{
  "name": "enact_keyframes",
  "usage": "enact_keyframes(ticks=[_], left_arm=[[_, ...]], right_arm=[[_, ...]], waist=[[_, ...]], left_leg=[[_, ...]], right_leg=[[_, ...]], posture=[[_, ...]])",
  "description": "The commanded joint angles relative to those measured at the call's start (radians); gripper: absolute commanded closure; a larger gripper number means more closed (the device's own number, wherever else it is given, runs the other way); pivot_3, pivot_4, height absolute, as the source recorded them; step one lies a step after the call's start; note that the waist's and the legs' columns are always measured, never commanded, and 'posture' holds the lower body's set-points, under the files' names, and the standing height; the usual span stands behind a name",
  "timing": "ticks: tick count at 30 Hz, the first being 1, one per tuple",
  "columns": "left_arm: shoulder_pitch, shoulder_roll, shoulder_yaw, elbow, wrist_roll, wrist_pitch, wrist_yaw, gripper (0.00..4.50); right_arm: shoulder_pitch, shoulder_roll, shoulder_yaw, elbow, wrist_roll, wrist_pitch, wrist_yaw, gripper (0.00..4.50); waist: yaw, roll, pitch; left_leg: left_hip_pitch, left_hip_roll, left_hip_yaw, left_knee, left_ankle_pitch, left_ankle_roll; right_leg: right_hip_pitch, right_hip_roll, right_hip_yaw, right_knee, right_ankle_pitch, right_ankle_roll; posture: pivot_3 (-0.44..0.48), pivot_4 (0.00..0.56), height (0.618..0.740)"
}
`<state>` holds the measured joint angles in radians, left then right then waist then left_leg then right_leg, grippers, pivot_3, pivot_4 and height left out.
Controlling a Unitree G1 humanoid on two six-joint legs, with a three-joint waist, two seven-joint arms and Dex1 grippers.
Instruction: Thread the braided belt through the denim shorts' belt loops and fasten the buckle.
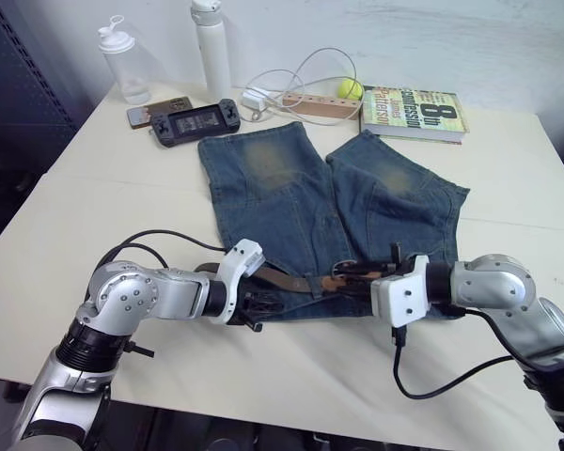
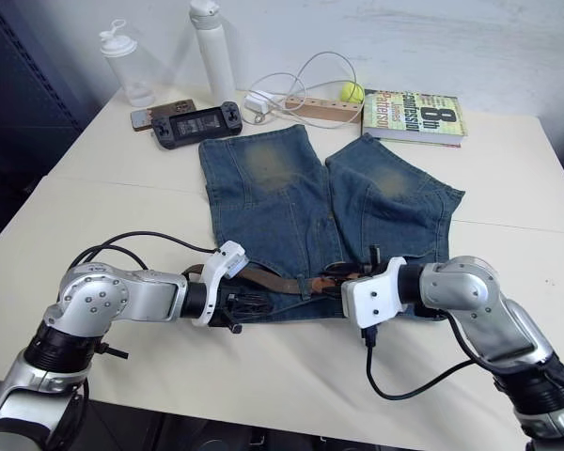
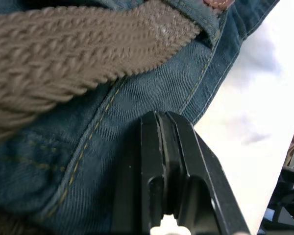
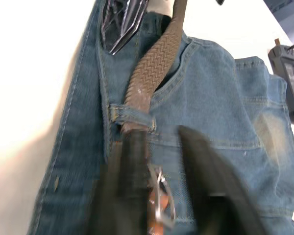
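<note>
shorts: denim shorts (image 1: 329,211) flat on the worktop (image 1: 508,197), waistband edge toward both grippers, legs pointing away from them
belt: braided belt (image 1: 284,278) lies along the waistband between the two grippers; right wrist view shows it passing under one belt loop (image 4: 131,117) just ahead of the right fingers
buckle: buckle (image 4: 161,198) with tan leather beside it sits between the right fingers, near mid-waistband
left gripper: left gripper (image 3: 167,147) has fingers pressed together with nothing between them, tips on the denim just beside the belt
right gripper: right gripper (image 1: 362,274) spread apart, straddling the buckle end, not visibly clamping it
done: belt laid over the waistband and through at least one loop, judging by the wrist view
left: remaining loops cannot be counted; buckle appears unfastened, tip and prong not joined as far as I can tell
progress estimate: roughly mid-task, threading stage
surroundings: beyond the shorts, well away from both grippers: book (image 1: 414,113), game console (image 1: 195,122), phone (image 1: 155,111), two bottles (image 1: 124,64), white cable (image 1: 301,80), yellow ball (image 1: 350,88) on a wooden strip
obstruction: none of these is near the waistband; the grippers' own trailing black cables (image 1: 442,381) lie nearest
</note>
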<state>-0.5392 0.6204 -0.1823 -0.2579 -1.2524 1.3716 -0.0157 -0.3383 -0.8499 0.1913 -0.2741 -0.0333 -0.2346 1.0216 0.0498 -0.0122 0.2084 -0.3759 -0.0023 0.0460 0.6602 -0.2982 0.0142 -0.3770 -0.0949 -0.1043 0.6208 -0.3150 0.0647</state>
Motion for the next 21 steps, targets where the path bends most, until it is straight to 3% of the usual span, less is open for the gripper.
enact_keyframes(ticks=[1, 21], left_arm=[[0.006, -0.030, 0.024, 0.005, 0.028, 0.028, -0.011, 4.50], [0.039, -0.127, 0.139, -0.042, 0.123, 0.198, -0.036, 4.50]], right_arm=[[-0.004, 0.005, 0.016, 0.005, -0.032, -0.021, -0.003, 2.15], [0.024, 0.099, 0.049, 0.080, -0.122, 0.009, -0.105, 2.15]], waist=[[0.004, 0.000, 0.000], [-0.001, 0.000, 0.000]], left_leg=[[0.000, 0.000, 0.000, 0.000, 0.000, 0.000], [0.000, 0.000, 0.000, 0.001, 0.000, 0.000]], right_leg=[[0.000, 0.000, 0.000, 0.000, 0.000, 0.000], [0.000, 0.000, 0.000, 0.001, 0.000, 0.000]], posture=[[0.000, 0.150, 0.708], [0.000, 0.150, 0.708]])
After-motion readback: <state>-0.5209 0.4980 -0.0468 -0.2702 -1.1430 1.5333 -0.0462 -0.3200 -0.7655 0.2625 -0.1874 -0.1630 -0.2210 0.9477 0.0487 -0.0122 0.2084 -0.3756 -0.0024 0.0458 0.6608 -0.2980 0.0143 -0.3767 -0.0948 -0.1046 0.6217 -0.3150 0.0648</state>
